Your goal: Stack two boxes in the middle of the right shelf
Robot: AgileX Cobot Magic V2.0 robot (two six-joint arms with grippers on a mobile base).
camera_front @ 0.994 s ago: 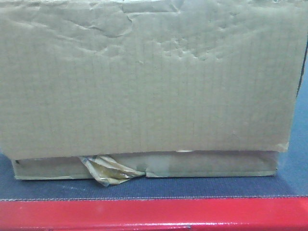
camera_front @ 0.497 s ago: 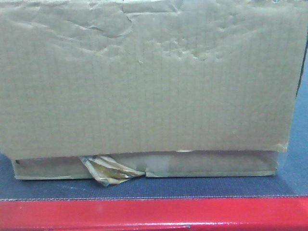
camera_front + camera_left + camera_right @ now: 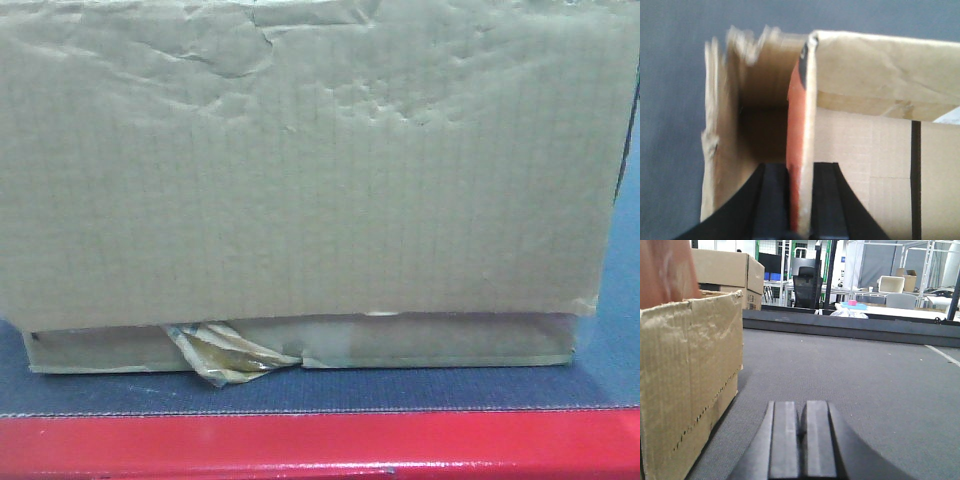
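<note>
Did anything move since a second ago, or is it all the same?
Nothing visibly moved. In the front view the tall box still sits on the thin flat box, whose ragged tape strip hangs at the same spot, above the red beam. The wrist views have no earlier pictures to compare.

No visible movement in the front view over the last second
The tall box [image 3: 300,170] shows no shift against the flat box [image 3: 440,340] under it: its lower edge, dented top and right-hand edge fall on the same lines in all three pictures, as do the torn tape strip [image 3: 225,355] and the red beam [image 3: 320,445]; the one difference is a faint flicker in the picture's grain, and the two wrist views have no earlier picture to compare with
</note>
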